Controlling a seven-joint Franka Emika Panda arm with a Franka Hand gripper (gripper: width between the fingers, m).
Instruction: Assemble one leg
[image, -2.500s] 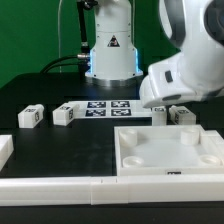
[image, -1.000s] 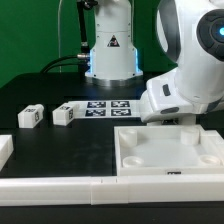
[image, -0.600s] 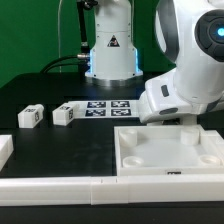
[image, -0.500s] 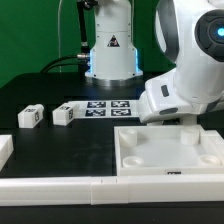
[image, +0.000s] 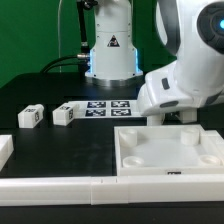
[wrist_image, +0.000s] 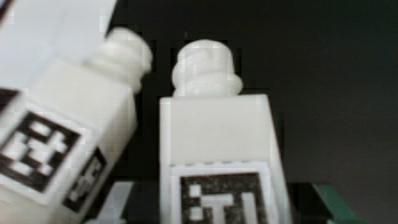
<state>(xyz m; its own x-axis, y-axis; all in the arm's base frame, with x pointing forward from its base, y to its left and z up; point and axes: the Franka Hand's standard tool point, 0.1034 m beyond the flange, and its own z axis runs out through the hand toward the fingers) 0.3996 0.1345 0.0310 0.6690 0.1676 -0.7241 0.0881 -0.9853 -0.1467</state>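
Note:
In the wrist view two white legs lie side by side, each with a black-and-white tag and a rounded peg at its far end. My gripper straddles the middle leg, one finger close against each of its sides, and looks shut on it. The second leg lies right beside it, slightly tilted. In the exterior view my gripper is low behind the tray-like panel, and the held leg's near end shows below the hand. Two more legs sit at the exterior view's left.
The marker board lies in front of the robot base. The long white border strips run along the front edge, with a white block at the far left. A green wall stands behind.
The hand came down onto the legs, stayed still for about half a second, and has now shifted slightly up. The leg beside the held one has been nudged slightly to the left; the other parts have not moved.

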